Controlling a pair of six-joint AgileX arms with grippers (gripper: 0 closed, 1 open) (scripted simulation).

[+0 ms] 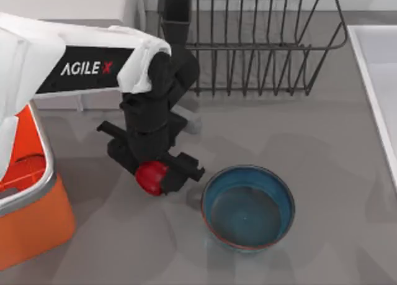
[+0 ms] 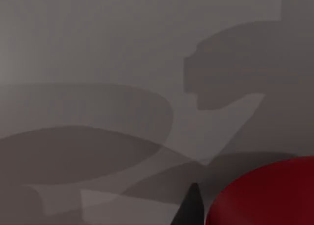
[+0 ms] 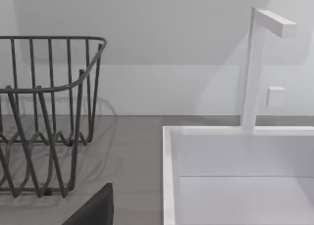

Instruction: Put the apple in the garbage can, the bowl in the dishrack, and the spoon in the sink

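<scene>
The garbage can [image 1: 28, 217], a big orange bin with a silver rim, stands to the table's left of the left gripper [image 1: 158, 176], near but apart. The dishrack [image 1: 260, 43] of dark grey wires lies beyond the gripper, toward the back wall, and the white sink [image 1: 378, 80] is well off on the table's right. The bowl [image 1: 248, 207], deep and teal-blue inside with a thin reddish rim, sits just beside the gripper on the side away from the can.

The apple [image 1: 151, 177] is small, round and glossy red, lodged between the left gripper's dark fingers, which are drawn in against it; the left wrist view has its red curve [image 2: 265, 195] close by a fingertip.

The likeliest slip is the smooth round fruit rolling out of a narrow two-finger pinch during the swing toward the can (a fast move would do it). A low carry could also knock it against the silver rim.

The right arm is parked near the sink; I cannot tell its fingers' state.
</scene>
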